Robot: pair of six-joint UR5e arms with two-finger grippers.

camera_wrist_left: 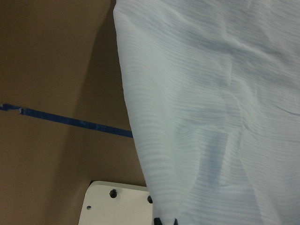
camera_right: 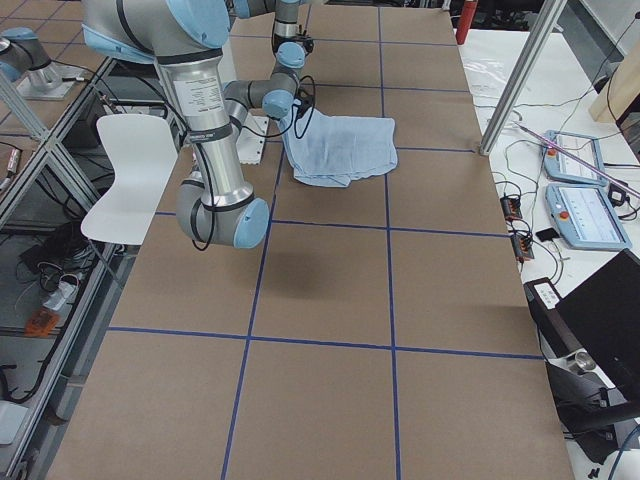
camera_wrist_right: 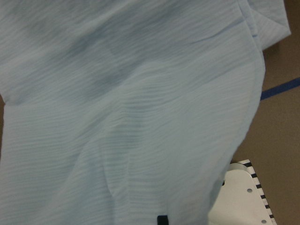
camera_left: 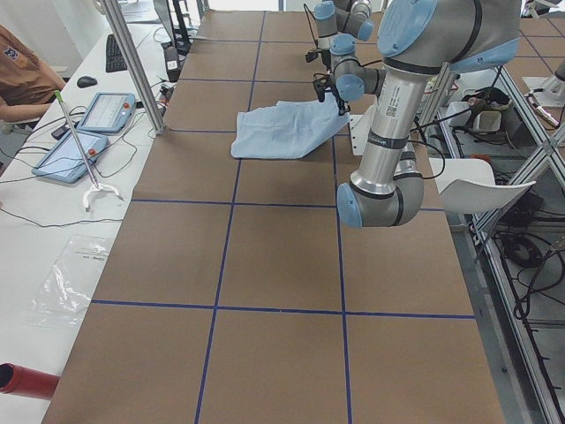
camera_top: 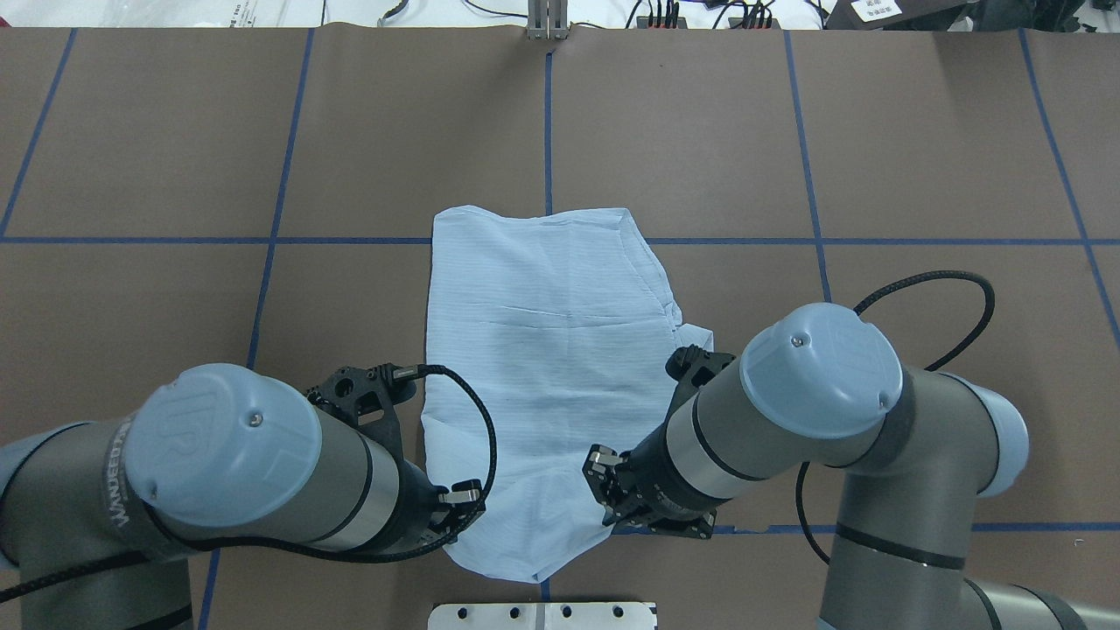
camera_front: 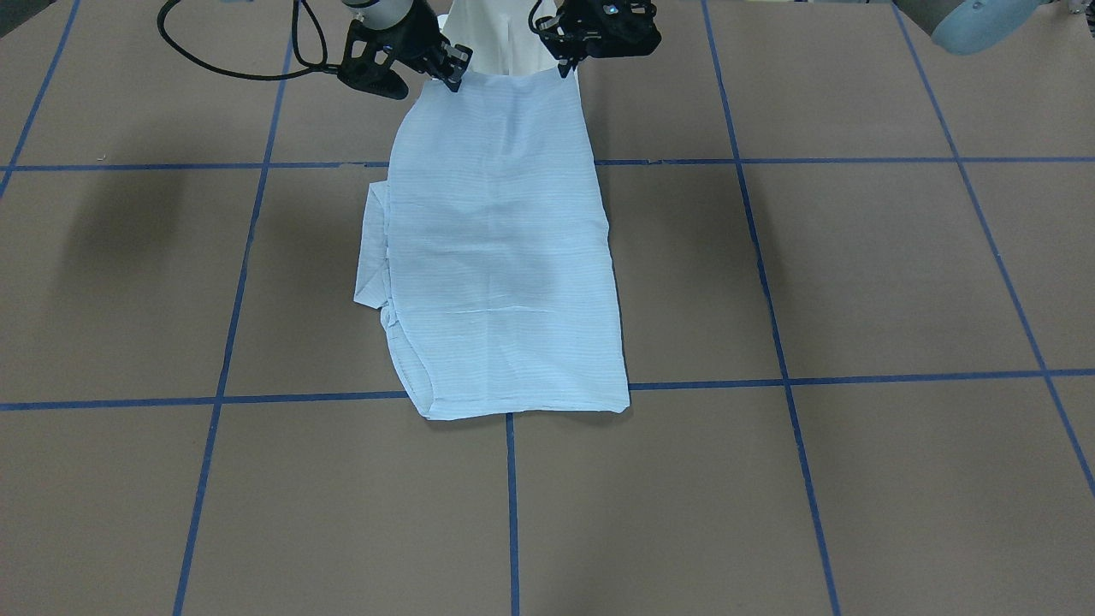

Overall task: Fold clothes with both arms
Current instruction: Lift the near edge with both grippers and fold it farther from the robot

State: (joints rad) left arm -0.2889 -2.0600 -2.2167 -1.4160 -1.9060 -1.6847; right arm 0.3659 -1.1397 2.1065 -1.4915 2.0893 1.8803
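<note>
Nearest the overhead lens are the light-blue joint caps of the left arm (camera_top: 219,446) and the right arm (camera_top: 818,372), both bent in over the robot's edge of the table (camera_front: 855,274). Between them lies the shirt (camera_top: 547,341), pale blue with fine stripes, folded to a long panel at the centre of the brown surface and crossing the blue tape lines (camera_front: 770,161). Its far end rests flat on the table. Its near end is raised off the surface and sags in the middle toward the white base plate (camera_top: 542,615). The left gripper (camera_front: 565,67) is clenched on one near corner of the shirt, and the right gripper (camera_front: 452,79) is clenched on the other. Both wrist views are more than half filled with striped cloth hanging from the fingertips. A folded flap (camera_front: 372,248) projects from under the panel on the robot's right side and lies on the table. No collar, buttons or label are exposed in any view.
</note>
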